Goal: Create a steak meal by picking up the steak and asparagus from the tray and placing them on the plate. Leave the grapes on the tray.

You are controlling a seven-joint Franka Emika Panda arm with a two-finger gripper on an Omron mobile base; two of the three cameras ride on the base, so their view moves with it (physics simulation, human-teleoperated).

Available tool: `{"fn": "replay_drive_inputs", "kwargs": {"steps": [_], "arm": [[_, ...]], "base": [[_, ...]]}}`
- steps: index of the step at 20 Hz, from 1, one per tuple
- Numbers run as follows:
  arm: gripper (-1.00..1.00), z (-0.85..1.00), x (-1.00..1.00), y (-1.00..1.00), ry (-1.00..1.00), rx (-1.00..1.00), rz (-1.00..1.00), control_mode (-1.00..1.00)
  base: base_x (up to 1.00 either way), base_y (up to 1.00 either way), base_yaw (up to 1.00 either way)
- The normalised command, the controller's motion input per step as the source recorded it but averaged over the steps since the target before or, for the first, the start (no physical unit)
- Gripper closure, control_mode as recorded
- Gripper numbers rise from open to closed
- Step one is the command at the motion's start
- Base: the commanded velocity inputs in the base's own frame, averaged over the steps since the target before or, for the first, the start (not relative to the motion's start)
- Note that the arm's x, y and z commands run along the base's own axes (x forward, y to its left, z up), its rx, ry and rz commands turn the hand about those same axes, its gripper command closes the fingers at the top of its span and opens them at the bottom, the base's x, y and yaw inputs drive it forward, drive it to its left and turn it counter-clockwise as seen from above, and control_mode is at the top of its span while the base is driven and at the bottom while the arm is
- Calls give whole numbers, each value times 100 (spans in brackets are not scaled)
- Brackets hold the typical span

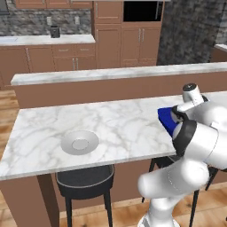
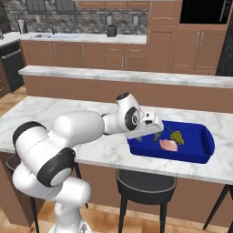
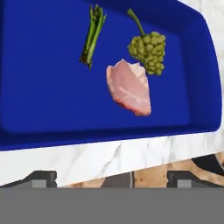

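The deep blue tray [image 3: 43,87] lies on the marble counter with the pale pink steak [image 3: 130,87] near its middle. Touching the steak's far side are the yellow-green grapes [image 3: 148,50], and the dark green asparagus [image 3: 92,35] lies apart beside them. My gripper [image 3: 113,178] is open and holds nothing, hovering over the tray's near rim. In the right base view the gripper [image 2: 144,133] hangs above the left end of the tray [image 2: 205,145], left of the steak [image 2: 169,145]. The round grey plate [image 1: 80,142] sits far to the left, and my arm hides most of the tray [image 1: 165,119].
A raised marble ledge [image 1: 119,73] runs behind the counter. Dark stools [image 1: 84,181] [image 2: 145,182] stand under the counter's front edge. Bare marble [image 1: 128,128] stretches between plate and tray.
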Motion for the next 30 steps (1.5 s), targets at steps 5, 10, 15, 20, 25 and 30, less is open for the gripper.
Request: {"fn": "replay_drive_inputs", "kwargs": {"steps": [5,10,15,20,25,30], "arm": [[-100,-1,49,-30,1,2,0,-100],[-100,-17,39,-19,0,1,0,-100],[-100,-33,31,-12,0,0,0,-100],[-100,-39,24,-12,0,0,0,-100],[-100,-29,26,-21,0,1,0,-100],[-100,-27,22,-23,0,1,0,-100]], "base": [[0,0,0],[0,0,0],[0,0,0],[0,0,0],[0,0,0],[0,0,0]]}}
